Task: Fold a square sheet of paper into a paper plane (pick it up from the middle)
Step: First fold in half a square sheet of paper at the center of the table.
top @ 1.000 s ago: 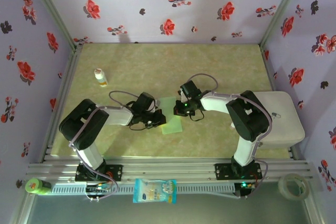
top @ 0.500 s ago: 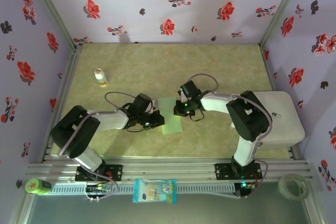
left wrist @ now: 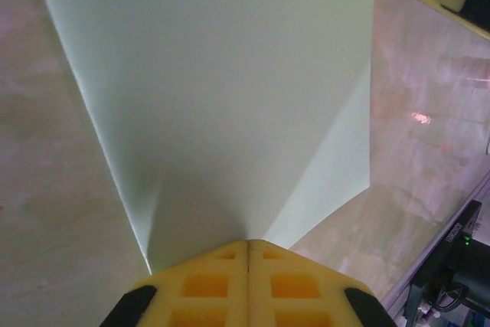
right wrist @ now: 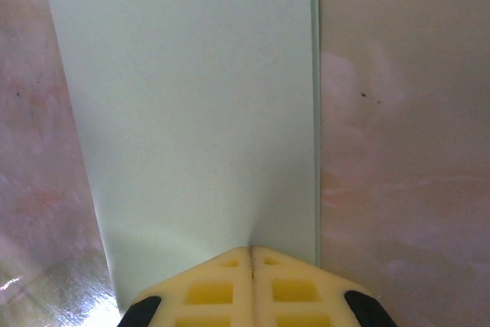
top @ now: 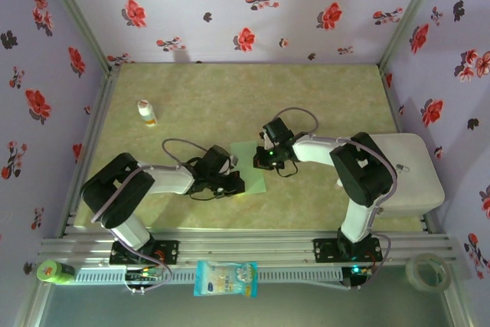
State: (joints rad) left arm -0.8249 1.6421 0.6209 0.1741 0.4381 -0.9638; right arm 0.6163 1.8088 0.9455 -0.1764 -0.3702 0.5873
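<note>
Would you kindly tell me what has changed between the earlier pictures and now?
The left gripper, shut, slid a little toward the near edge of the table along the pale mint-green sheet of paper. The right gripper, also shut, and the paper stayed where they were.

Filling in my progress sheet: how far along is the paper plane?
Early. Done: the square sheet of paper lies folded over, doubled edge visible. In hand: left gripper and right gripper, both shut, press their tips on it; no diagonal crease shows yet. Left: wings; no pointed dart yet.
</note>
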